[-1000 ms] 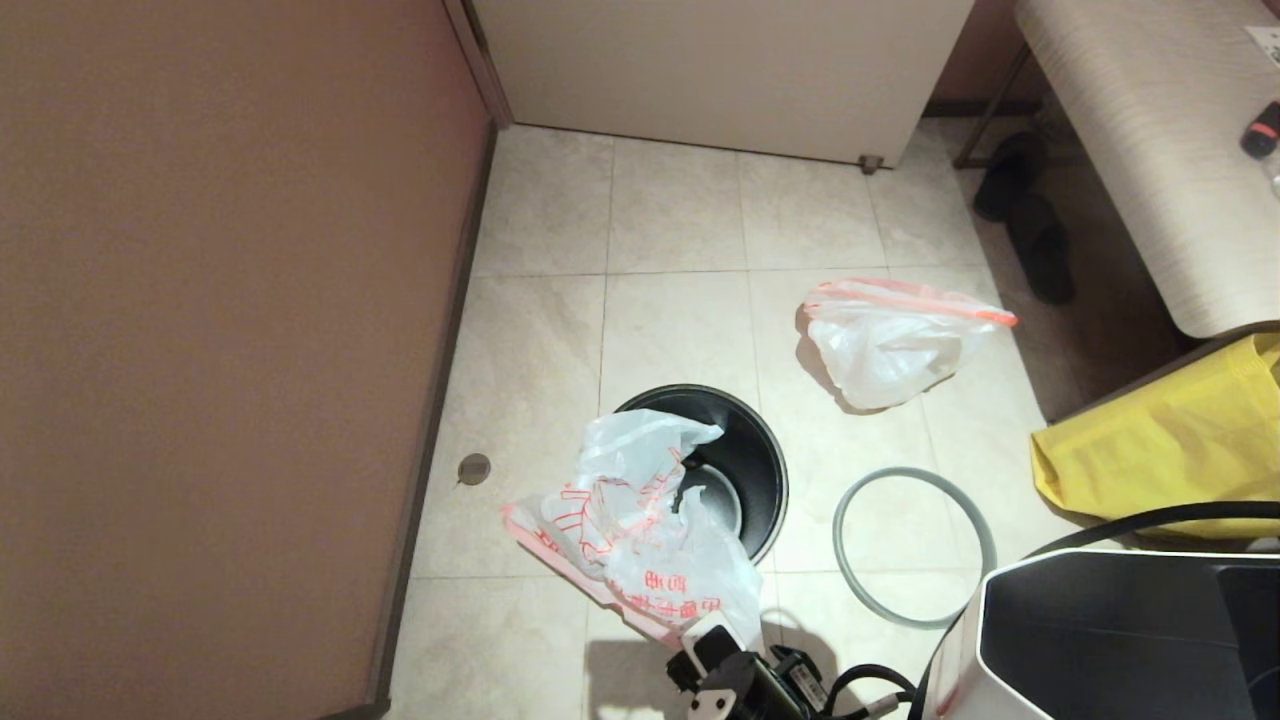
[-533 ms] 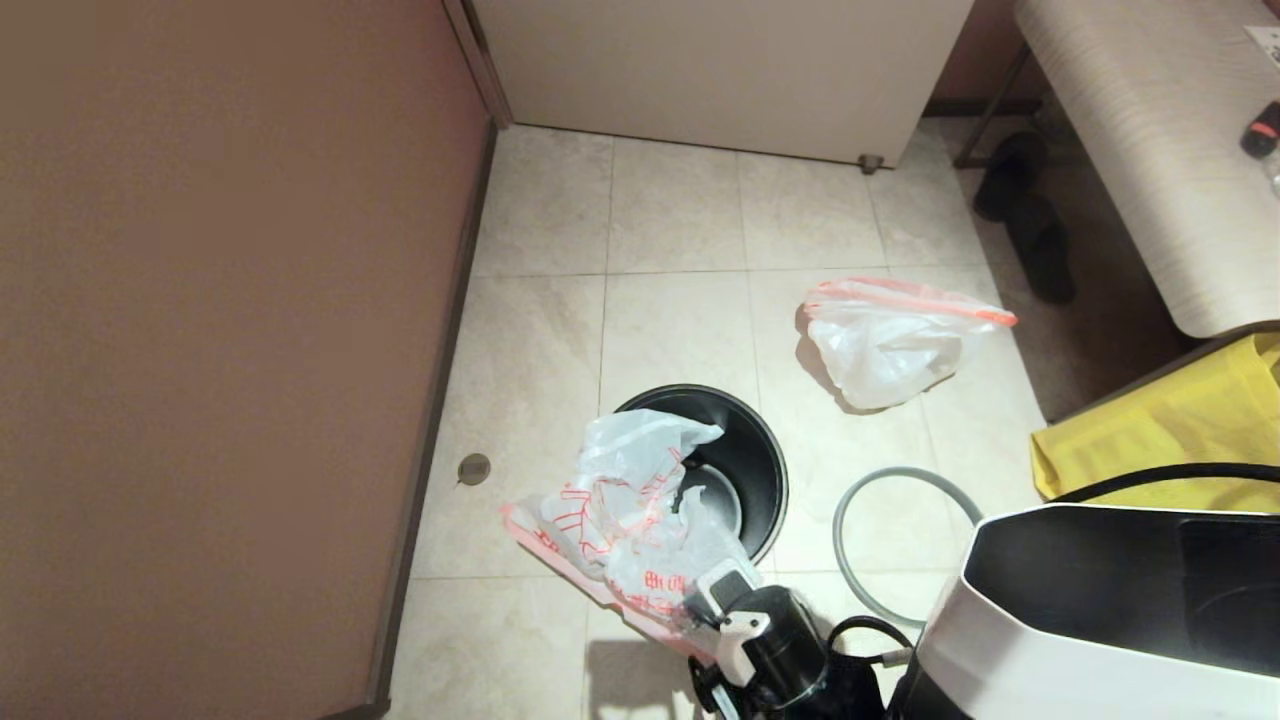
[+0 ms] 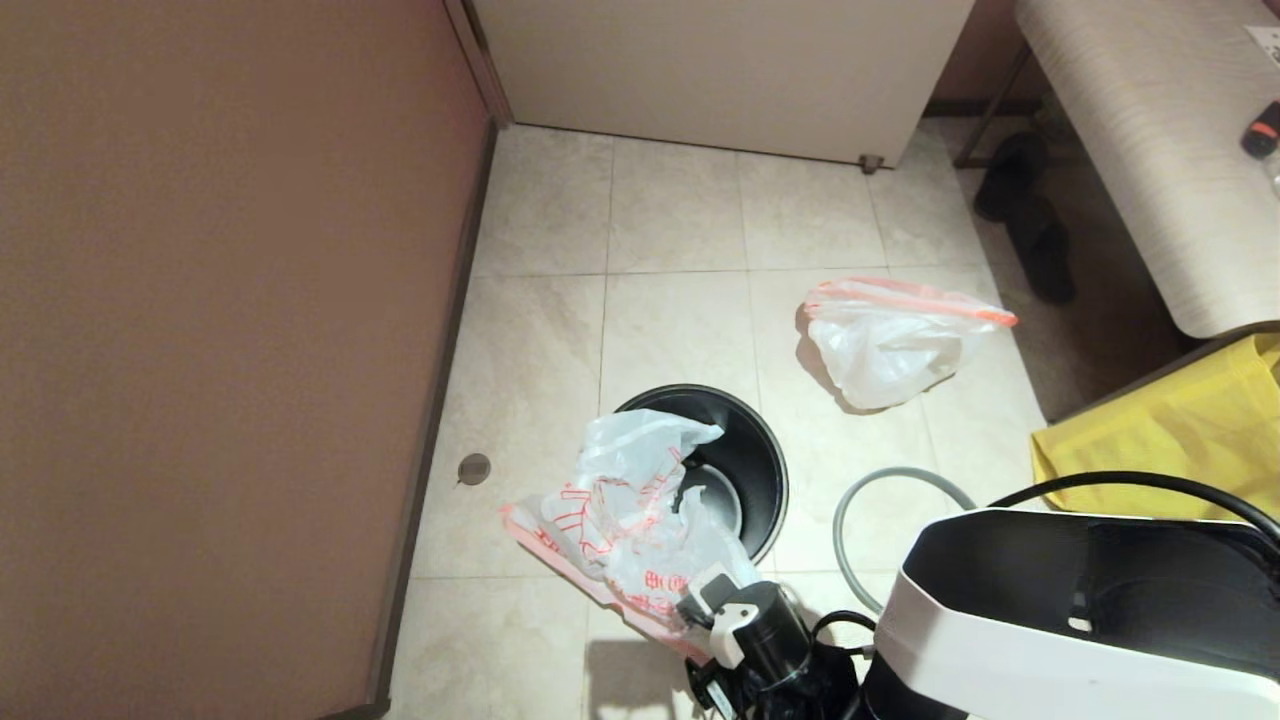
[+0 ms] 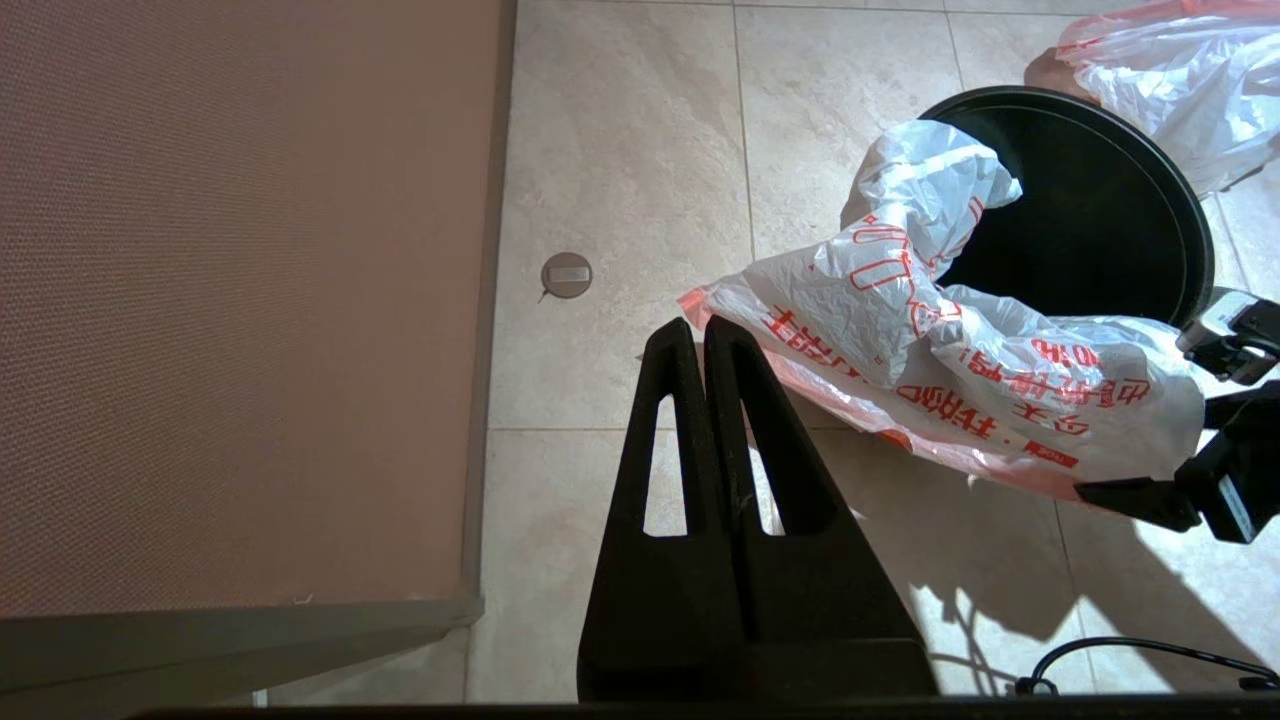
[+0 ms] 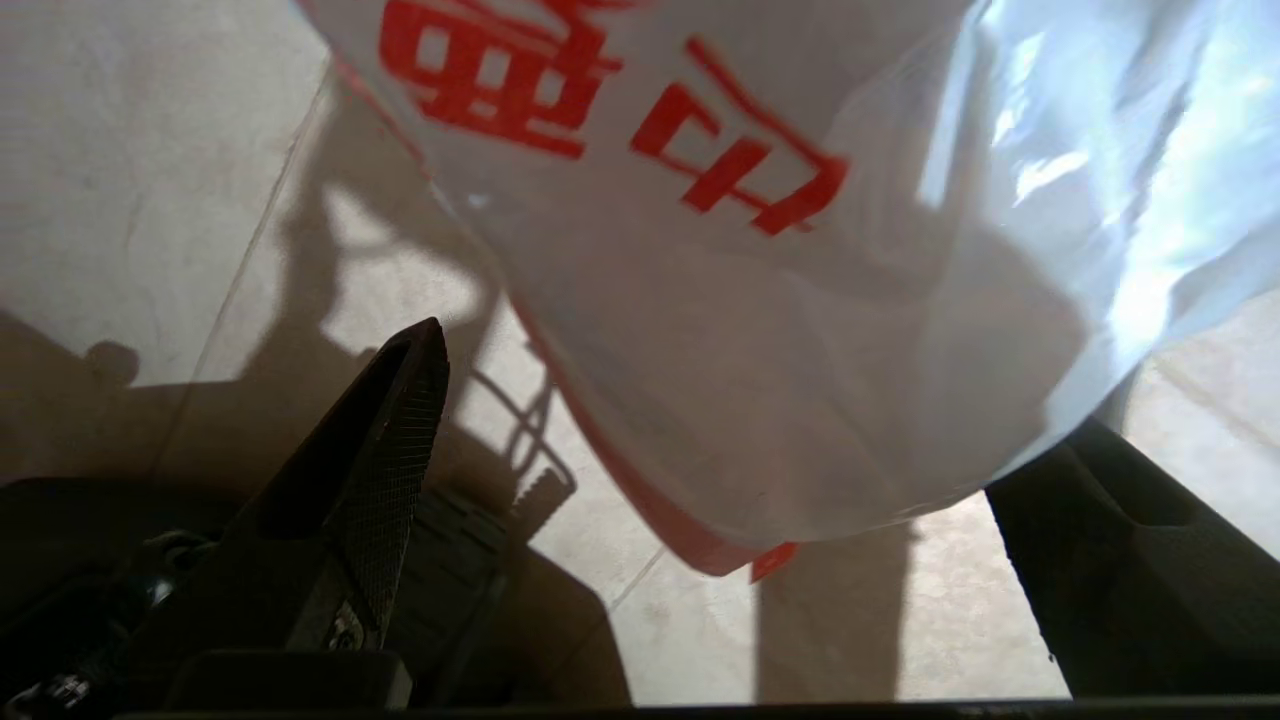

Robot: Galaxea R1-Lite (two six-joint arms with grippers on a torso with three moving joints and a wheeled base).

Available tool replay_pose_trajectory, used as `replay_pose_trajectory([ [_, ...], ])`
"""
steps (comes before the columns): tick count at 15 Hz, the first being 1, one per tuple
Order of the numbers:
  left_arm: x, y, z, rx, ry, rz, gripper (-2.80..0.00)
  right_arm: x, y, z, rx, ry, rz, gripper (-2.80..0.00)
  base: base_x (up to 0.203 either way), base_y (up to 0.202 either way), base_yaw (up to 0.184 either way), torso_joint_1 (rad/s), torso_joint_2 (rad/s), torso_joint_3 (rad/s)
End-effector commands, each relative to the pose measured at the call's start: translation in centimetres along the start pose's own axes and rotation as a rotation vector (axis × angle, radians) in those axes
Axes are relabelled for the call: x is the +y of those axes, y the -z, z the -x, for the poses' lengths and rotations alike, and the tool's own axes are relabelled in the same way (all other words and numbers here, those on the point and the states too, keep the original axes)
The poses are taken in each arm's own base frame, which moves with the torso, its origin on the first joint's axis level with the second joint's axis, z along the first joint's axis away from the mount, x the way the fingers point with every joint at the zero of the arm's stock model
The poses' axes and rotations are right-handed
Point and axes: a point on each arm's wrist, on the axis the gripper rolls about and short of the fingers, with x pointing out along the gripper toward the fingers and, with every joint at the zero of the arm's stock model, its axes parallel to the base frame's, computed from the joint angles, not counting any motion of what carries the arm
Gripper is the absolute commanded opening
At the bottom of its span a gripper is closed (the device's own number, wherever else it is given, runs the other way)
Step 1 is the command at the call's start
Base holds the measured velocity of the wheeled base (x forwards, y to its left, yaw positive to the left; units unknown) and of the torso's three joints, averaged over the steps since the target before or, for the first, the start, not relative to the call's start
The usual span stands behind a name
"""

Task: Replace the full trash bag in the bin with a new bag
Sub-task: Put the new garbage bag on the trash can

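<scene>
The black bin (image 3: 762, 470) stands on the tiled floor. The new bag (image 3: 625, 510), white with red print, is draped over its near-left rim and spills onto the floor. The full trash bag (image 3: 885, 350) lies on the floor beyond the bin to the right. My right gripper (image 5: 740, 400) is open at the new bag's near edge, with the bag's (image 5: 800, 300) pink-banded hem hanging between its spread fingers (image 5: 390, 450). My left gripper (image 4: 700, 335) is shut on nothing, held high and back, outside the head view.
A thin grey rim ring (image 3: 845, 520) lies right of the bin, partly under my right arm (image 3: 1050, 610). A yellow fabric bag (image 3: 1170, 440) and a bench (image 3: 1150, 150) are at right. A brown wall (image 3: 220, 350) runs along the left; a floor cap (image 3: 474, 468) sits by it.
My right arm has come forward and leftward, bringing its gripper up to the new bag's near edge. The bags, bin and ring have not moved.
</scene>
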Motion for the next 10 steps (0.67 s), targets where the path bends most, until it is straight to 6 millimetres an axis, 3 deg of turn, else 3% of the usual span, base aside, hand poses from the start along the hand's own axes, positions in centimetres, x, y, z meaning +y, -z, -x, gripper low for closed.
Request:
replay_pose_trajectory([
  [1, 0.0, 0.0, 0.0, 0.0, -0.001, 0.001, -2.8, 0.0, 0.2, -0.1, -0.002, -0.054, -0.042, 0.0, 0.0, 0.0, 0.0, 0.0, 0.0, 0.0],
  [3, 0.0, 0.0, 0.0, 0.0, -0.001, 0.001, -2.8, 0.1, 0.5, -0.6, -0.003, -0.069, -0.061, 0.0, 0.0, 0.0, 0.0, 0.0, 0.0, 0.0],
  [4, 0.0, 0.0, 0.0, 0.0, -0.001, 0.001, -2.8, 0.3, 0.6, -1.0, -0.024, -0.075, -0.063, -2.8, 0.0, 0.0, 0.0, 0.0, 0.0, 0.0],
  [8, 0.0, 0.0, 0.0, 0.0, -0.001, 0.001, -2.8, 0.5, 0.2, -2.4, -0.079, -0.085, -0.04, -2.8, 0.0, 0.0, 0.0, 0.0, 0.0, 0.0],
  [10, 0.0, 0.0, 0.0, 0.0, -0.001, 0.001, -2.8, 0.5, -0.4, -2.1, -0.097, -0.084, -0.032, -2.8, 0.0, 0.0, 0.0, 0.0, 0.0, 0.0],
])
